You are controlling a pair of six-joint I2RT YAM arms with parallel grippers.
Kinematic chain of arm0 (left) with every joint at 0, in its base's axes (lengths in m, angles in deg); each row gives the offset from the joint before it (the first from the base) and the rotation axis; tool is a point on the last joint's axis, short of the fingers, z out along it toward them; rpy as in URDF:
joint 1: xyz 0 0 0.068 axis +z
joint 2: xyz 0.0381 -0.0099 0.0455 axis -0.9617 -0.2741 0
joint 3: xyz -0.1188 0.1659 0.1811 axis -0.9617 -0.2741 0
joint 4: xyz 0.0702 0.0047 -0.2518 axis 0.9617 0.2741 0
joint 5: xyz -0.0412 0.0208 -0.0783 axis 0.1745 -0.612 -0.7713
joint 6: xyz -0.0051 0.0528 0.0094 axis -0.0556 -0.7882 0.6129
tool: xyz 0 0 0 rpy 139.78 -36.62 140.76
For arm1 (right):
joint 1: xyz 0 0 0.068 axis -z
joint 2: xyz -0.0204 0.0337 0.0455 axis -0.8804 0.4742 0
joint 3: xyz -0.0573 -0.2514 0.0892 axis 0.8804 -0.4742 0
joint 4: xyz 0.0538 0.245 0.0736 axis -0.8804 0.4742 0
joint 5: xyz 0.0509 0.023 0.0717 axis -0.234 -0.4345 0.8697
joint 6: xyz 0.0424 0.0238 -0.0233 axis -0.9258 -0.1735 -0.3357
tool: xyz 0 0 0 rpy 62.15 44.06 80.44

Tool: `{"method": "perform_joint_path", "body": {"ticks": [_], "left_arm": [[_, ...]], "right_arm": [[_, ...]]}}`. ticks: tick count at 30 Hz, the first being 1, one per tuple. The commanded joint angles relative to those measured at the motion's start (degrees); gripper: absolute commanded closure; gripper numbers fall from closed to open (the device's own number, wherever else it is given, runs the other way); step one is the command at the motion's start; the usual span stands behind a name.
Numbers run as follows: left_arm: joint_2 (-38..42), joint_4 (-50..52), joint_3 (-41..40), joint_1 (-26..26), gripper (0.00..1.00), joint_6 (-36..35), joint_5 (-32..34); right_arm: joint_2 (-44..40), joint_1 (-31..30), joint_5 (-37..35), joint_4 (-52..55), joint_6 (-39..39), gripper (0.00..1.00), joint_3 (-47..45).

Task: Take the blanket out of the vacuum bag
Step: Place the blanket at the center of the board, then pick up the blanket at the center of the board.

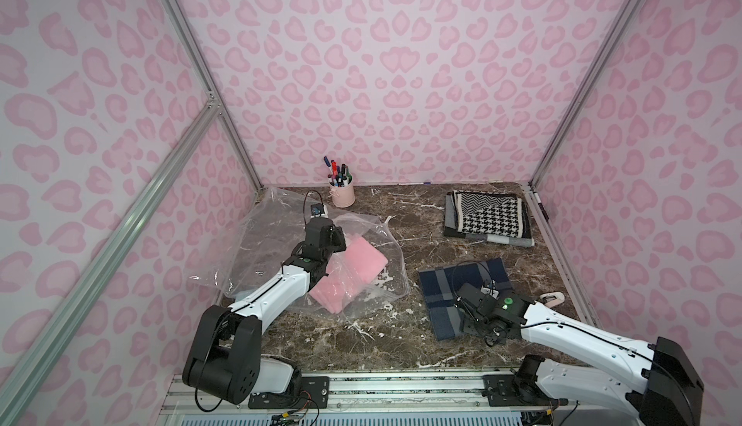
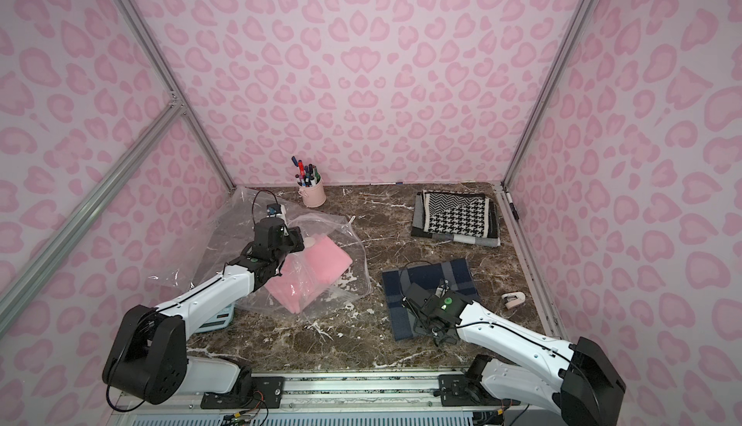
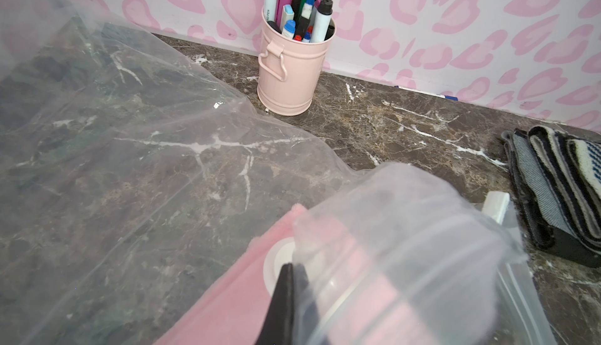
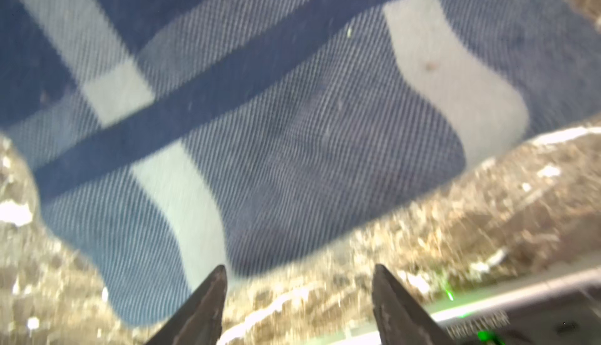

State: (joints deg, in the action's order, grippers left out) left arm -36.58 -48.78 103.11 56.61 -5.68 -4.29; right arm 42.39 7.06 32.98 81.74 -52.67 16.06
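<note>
The vacuum bag [image 1: 385,271] [image 2: 355,259] is crinkly clear plastic lying left of centre on the marble table. Inside it is a folded pink blanket [image 1: 357,267] [image 2: 321,265] [image 3: 227,297]. The round white valve disc [image 3: 276,263] rests on the pink cloth, and the white slider clip [image 3: 496,205] sits at the zip edge. My left gripper [image 1: 342,241] [image 2: 299,242] [image 3: 292,273] is shut on a fold of the bag's plastic, which is raised above the blanket. My right gripper [image 1: 465,317] [image 2: 415,319] [image 4: 299,283] hangs open just over the near edge of a navy plaid blanket [image 1: 445,283] [image 2: 427,279] [image 4: 292,125], with nothing between its fingers.
A flatter clear bag [image 1: 261,235] spreads under and behind the left arm. A pink pen cup [image 1: 342,194] [image 3: 289,67] stands by the back wall. Folded houndstooth blankets [image 1: 488,219] [image 3: 553,190] lie back right, and a small white object [image 1: 552,298] lies near the right rail.
</note>
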Motion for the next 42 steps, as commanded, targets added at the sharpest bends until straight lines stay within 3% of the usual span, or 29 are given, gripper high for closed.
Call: {"method": "perform_joint_path", "body": {"ticks": [1,5,8,12,14,24,27,33,38,42], "left_arm": [[0.5,-1.7,-0.3,0.1,0.96,0.9,-1.7],[0.0,-2.0,-0.6,0.0,0.96,1.0,-1.9],[-0.3,-2.3,-0.8,0.1,0.96,1.1,-2.0],[0.3,-1.3,-0.7,0.0,0.96,0.7,-1.1],[1.1,-0.7,-0.6,0.1,0.96,0.3,-0.4],[0.7,-0.3,-0.5,0.1,0.96,0.3,0.1],[0.9,-0.3,-0.6,0.1,0.96,0.1,0.4],[0.7,-1.4,-1.8,0.0,0.96,0.5,-0.2],[0.8,-1.0,-1.7,0.1,0.96,0.3,0.4],[1.5,-0.4,-2.2,0.0,0.96,0.5,2.4]], "right_arm": [[0.7,-2.2,-2.7,8.1,-4.2,0.29,4.6],[4.7,-2.4,-7.8,9.7,-0.2,0.29,14.0],[7.4,0.8,-12.4,3.5,5.6,0.28,14.6],[7.8,10.3,-7.7,-11.2,14.1,0.28,5.8],[7.1,13.4,-4.1,-13.3,15.0,0.28,2.3],[-4.1,14.3,4.4,-20.2,11.6,0.28,-13.3],[-4.4,14.3,1.0,-15.0,12.2,0.28,-8.7],[1.6,12.5,-5.1,-9.5,19.7,0.28,9.0],[19.1,8.5,-6.3,-10.7,30.0,0.27,21.4],[30.2,3.4,-7.3,-12.3,32.5,0.26,25.0]]}}
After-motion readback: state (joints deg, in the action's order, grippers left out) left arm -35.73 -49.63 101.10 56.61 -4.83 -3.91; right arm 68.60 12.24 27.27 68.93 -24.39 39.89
